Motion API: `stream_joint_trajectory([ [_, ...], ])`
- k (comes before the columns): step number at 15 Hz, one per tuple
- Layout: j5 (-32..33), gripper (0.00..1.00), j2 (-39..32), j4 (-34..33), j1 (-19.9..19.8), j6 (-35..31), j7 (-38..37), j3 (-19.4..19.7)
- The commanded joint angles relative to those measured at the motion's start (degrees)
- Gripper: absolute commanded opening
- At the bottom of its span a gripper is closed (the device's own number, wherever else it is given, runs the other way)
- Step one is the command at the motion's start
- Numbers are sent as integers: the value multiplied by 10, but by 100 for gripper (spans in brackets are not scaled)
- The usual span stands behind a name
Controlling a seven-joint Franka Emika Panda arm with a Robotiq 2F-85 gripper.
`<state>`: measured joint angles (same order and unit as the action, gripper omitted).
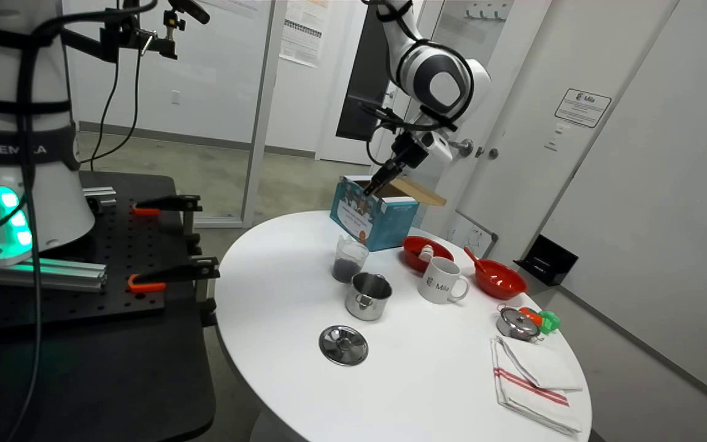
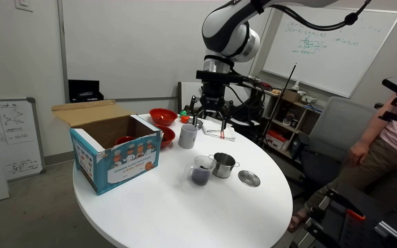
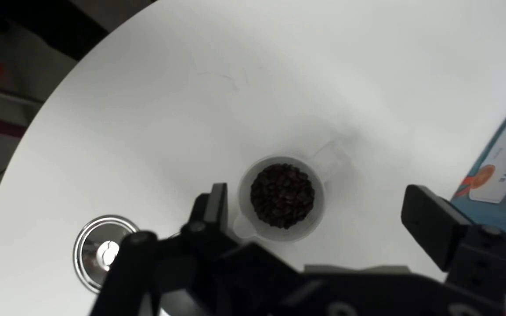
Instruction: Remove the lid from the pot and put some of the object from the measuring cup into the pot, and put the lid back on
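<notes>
Nearest the wrist camera, the tool [image 3: 316, 195] spreads its jaws wide, gripping nothing, above a clear measuring cup [image 3: 299, 232] filled partway with dark beans [image 3: 282, 196]. Just beside that cup, on the round white desk [image 2: 171, 210], stands the shiny silver pot [image 1: 368, 303]; its lid [image 1: 343, 345] lies flat near it, knob up. A white Mila mug [image 1: 437, 281] and an open Little Chef box [image 2: 133, 169] share the desk.
</notes>
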<state>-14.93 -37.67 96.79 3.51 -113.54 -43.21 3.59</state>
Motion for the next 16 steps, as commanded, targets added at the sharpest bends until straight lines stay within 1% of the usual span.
stream_joint_trajectory([
  [1,-59,100,-27,-7,9,-57,-87,-13],
  [3,-86,100,-49,-10,17,-100,-136,-22],
  [6,-107,100,-80,-6,31,-163,-218,-26],
  [8,-115,100,-92,2,36,-185,-272,-27],
  [9,-116,100,-96,5,38,-184,-300,-27],
  [12,-116,100,-94,25,34,-167,-354,-32],
  [16,-120,100,-81,54,25,-165,-385,-41],
])
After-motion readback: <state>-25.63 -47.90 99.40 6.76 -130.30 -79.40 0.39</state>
